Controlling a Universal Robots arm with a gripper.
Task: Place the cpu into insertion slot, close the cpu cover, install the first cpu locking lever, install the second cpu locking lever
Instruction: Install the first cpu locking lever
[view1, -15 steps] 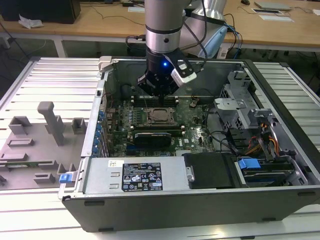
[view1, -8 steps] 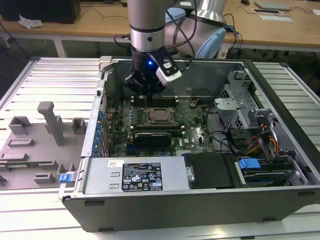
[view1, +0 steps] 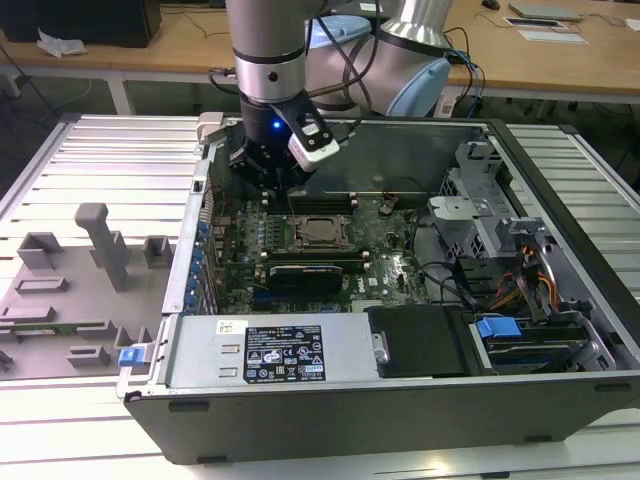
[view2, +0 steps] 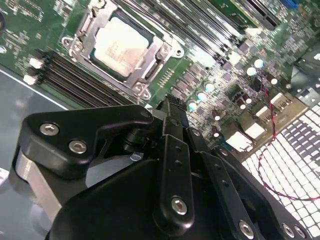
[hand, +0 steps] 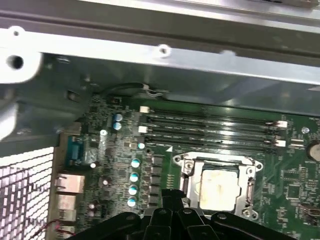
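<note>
The cpu (view2: 119, 46) shows its pale silvery top in the insertion slot (view1: 322, 232) on the green motherboard, also in the first wrist view (hand: 218, 187). The cpu cover (view2: 152, 67) lies flat around it as a silvery frame (hand: 186, 166). Whether the thin locking levers beside the socket are latched, I cannot tell. My gripper (view1: 262, 188) hangs above the board, behind the socket and toward the exterior view's left, a little apart from it. Its black fingertips (view2: 169, 106) look pressed together with nothing between them; their tips also show in the first wrist view (hand: 172, 201).
Long black memory slots (hand: 210, 131) run beside the socket. The case's metal back wall (hand: 165, 65) stands close behind the gripper. A power supply box (view1: 270, 352) and a drive bay with blue tabs (view1: 498, 328) fill the front. A grey fixture tray (view1: 80, 280) lies at the exterior view's left.
</note>
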